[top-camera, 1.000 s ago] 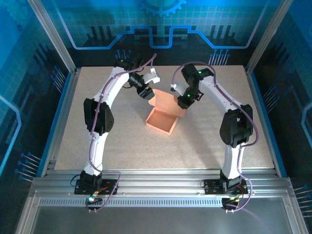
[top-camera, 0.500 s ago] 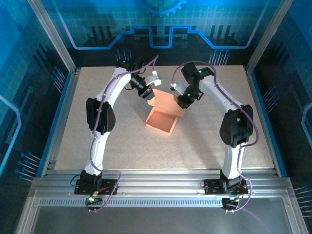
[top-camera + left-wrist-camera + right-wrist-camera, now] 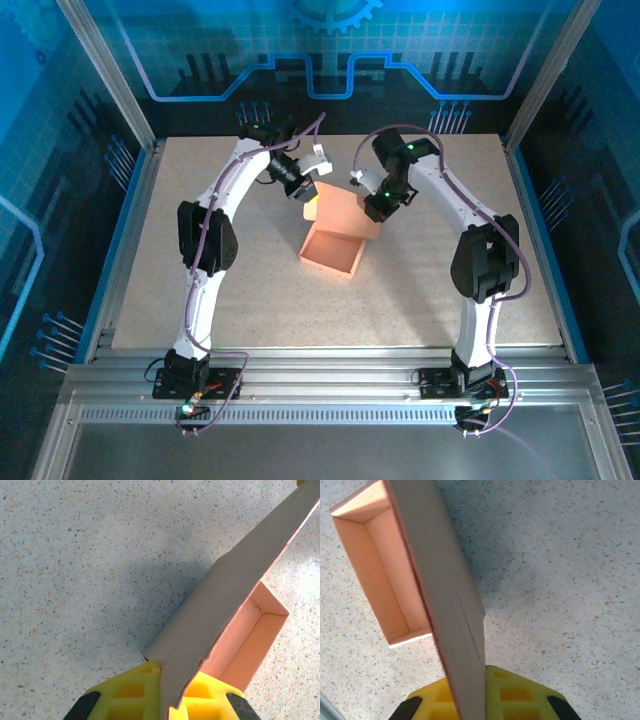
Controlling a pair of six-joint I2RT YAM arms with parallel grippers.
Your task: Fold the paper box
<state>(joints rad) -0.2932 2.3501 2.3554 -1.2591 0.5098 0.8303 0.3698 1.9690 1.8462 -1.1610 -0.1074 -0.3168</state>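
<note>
Box (image 3: 333,250) sits on the table (image 3: 220,290) toward its far edge, tray open, lid upright. Both the left gripper (image 3: 306,196) and right gripper (image 3: 373,208) clamp the lid's top edge.

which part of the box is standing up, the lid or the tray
The lid: it stands up from the far edge of the tray, pinched by the left hand and the right hand, while the tray lies flat, open side up.
</note>
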